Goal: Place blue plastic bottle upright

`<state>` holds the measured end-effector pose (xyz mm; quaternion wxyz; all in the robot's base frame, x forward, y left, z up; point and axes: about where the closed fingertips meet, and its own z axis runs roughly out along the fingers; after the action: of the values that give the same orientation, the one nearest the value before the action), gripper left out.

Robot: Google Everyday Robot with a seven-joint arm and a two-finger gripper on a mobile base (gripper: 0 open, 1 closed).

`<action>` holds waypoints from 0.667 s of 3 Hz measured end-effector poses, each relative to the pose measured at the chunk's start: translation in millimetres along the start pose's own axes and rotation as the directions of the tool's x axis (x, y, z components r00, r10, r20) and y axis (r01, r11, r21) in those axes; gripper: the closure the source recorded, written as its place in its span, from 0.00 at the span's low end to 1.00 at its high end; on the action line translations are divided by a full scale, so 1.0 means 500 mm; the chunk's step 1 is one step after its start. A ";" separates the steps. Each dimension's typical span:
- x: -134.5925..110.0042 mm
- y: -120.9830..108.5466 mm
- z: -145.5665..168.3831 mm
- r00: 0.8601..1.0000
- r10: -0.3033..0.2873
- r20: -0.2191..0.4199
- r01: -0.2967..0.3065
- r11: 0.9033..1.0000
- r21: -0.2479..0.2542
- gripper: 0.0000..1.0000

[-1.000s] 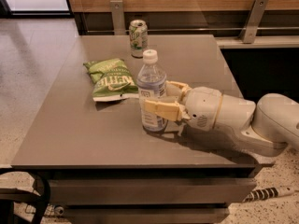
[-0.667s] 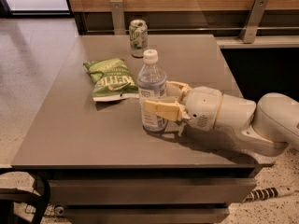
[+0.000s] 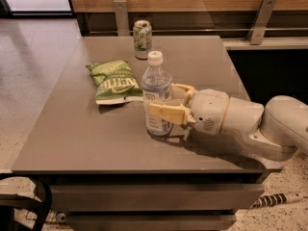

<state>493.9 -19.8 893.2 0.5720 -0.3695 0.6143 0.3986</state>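
The blue plastic bottle (image 3: 155, 83), clear with a white cap and a white-blue label, stands upright on the grey table (image 3: 72, 134) near its middle. My gripper (image 3: 161, 100) reaches in from the right and is shut on the bottle's lower half. One tan finger (image 3: 166, 113) crosses the front of the label; the other finger (image 3: 185, 88) lies behind the bottle. The bottle's base rests on the tabletop.
A green chip bag (image 3: 114, 82) lies flat just left of the bottle. A green-white soda can (image 3: 142, 38) stands upright at the table's far edge. A wooden wall with metal brackets (image 3: 263, 19) runs behind the table. My white arm (image 3: 269, 126) covers the table's right front part.
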 end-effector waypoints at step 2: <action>0.002 0.002 0.000 1.000 -0.001 -0.009 0.001 1.000 0.008 1.00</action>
<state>493.0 -19.6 892.3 0.5710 -0.3693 0.6183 0.3940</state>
